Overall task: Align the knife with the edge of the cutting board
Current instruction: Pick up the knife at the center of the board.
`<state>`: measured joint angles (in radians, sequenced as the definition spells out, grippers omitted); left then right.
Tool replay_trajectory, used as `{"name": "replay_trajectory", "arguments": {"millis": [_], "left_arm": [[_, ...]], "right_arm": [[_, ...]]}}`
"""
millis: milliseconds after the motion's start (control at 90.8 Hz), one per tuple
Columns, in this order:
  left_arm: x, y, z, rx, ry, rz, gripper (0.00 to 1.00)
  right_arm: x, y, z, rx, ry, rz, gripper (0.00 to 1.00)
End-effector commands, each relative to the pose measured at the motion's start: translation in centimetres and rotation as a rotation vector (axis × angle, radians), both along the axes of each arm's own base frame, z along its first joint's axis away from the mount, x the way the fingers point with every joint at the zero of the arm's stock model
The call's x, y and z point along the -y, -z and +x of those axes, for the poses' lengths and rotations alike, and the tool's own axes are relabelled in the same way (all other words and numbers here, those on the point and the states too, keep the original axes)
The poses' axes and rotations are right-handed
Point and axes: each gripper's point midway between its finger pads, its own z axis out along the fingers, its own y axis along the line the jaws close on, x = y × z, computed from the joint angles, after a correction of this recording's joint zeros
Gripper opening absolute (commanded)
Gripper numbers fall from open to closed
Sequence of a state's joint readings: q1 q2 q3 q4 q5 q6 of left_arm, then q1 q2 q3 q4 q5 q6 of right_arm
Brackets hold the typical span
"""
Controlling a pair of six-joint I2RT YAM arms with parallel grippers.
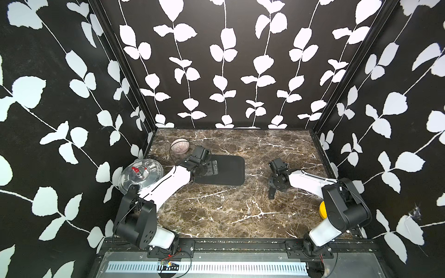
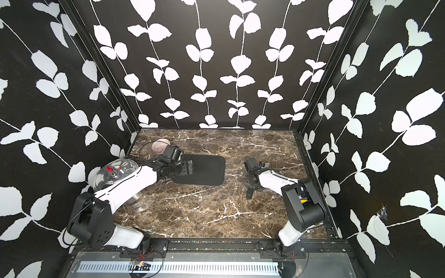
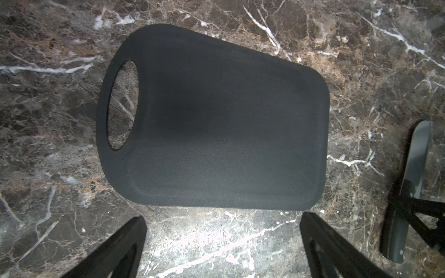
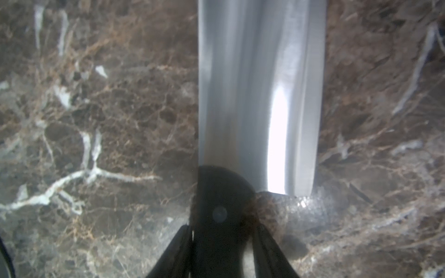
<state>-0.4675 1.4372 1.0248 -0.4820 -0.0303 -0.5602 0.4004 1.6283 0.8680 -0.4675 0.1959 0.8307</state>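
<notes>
Right wrist: knife (image 4: 257,96) inside right hand (image 4: 222,229).

No legible text, label, brand or number appears anywhere.

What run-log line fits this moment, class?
left end effector: open, over matte black rectangular cutting board | right end effector: shut on black-handled steel cleaver knife, at handle | knife: apart from board
</notes>
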Motion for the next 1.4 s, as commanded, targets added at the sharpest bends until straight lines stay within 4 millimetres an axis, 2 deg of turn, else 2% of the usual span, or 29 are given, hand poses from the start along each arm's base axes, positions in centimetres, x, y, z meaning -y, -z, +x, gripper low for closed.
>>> {"name": "replay_trajectory", "arguments": {"millis": [0, 220, 308, 451, 528, 583, 749, 936, 1167, 1387], "left_arm": [[-0.7, -0.6, -0.4, 0.005, -0.025, 0.028, 0.98], [-0.7, -0.7, -0.5, -0.001, -0.021, 0.029, 0.98], [-0.6, -0.7, -0.5, -0.001, -0.017, 0.027, 0.98], [-0.7, -0.6, -0.7, -0.002, -0.018, 0.027, 0.98], [-0.7, -0.5, -0.7, -0.003, -0.017, 0.026, 0.98], [-0.6, -0.4, -0.9, -0.008, -0.013, 0.024, 0.98], [-0.6, -0.4, -0.8, -0.004, -0.005, 0.025, 0.98], [-0.7, -0.8, -0.8, 0.008, -0.001, 0.030, 0.98], [-0.9, -1.1, -1.0, 0.016, -0.001, 0.034, 0.98], [-1.3, -1.2, -1.4, 0.029, -0.004, 0.038, 0.98]], "right_arm": [[0.9, 0.9, -0.3, -0.039, 0.061, -0.010, 0.40], [0.8, 1.1, -0.3, -0.052, 0.083, 0.012, 0.31], [0.9, 1.2, -0.6, -0.062, 0.085, 0.013, 0.22], [0.5, 1.3, -1.2, -0.075, 0.079, 0.022, 0.20], [-0.1, 1.5, -1.3, -0.077, 0.066, 0.038, 0.10], [-0.5, 1.6, -1.3, -0.082, 0.055, 0.044, 0.00], [-0.7, 0.9, -1.0, -0.085, 0.029, -0.009, 0.00], [-2.0, -1.5, 0.0, -0.042, -0.024, -0.057, 0.00], [-5.4, -3.7, 1.2, 0.002, -0.073, -0.021, 0.00], [-9.8, -5.2, 2.5, 0.036, -0.138, 0.016, 0.00]]}}
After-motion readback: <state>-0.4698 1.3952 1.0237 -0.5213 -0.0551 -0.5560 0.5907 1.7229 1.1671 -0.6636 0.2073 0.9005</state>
